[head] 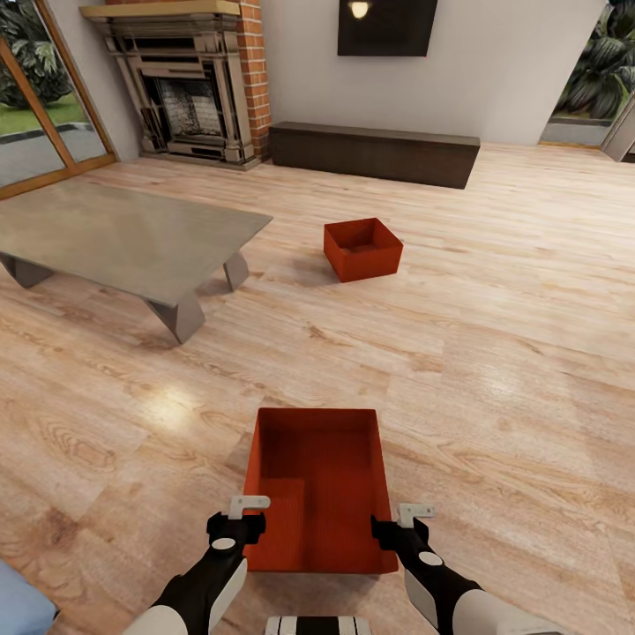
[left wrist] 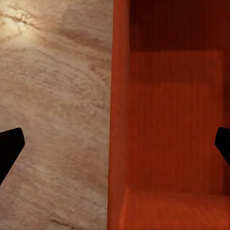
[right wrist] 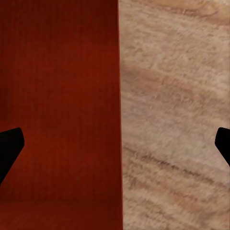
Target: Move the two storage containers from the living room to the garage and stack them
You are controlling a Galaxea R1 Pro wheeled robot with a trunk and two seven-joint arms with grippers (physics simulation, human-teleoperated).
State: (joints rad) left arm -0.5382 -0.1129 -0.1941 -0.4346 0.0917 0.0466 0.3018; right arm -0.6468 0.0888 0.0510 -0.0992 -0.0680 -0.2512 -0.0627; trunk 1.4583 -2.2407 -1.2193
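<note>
Two red-orange open-topped storage containers stand on the living room's light wood plank floor (head: pixel 494 353). The near container (head: pixel 317 489) lies just in front of me; the far one (head: pixel 362 250) sits further off, right of the grey table. My left gripper (head: pixel 242 520) hangs open over the near container's left wall (left wrist: pixel 117 120), one finger (left wrist: pixel 9 148) outside it and the other inside. On the opposite side my right gripper (head: pixel 402 525) is open astride the right wall (right wrist: pixel 120 120). Neither holds anything.
A low grey table (head: pixel 132 234) stands at the left. A red-brick fireplace (head: pixel 190 97), a long dark bench (head: pixel 375 154) and a black wall TV (head: pixel 386 26) line the far wall. Glass doors (head: pixel 35 115) are far left, and a blue sofa corner (head: pixel 18 604) is at the bottom left.
</note>
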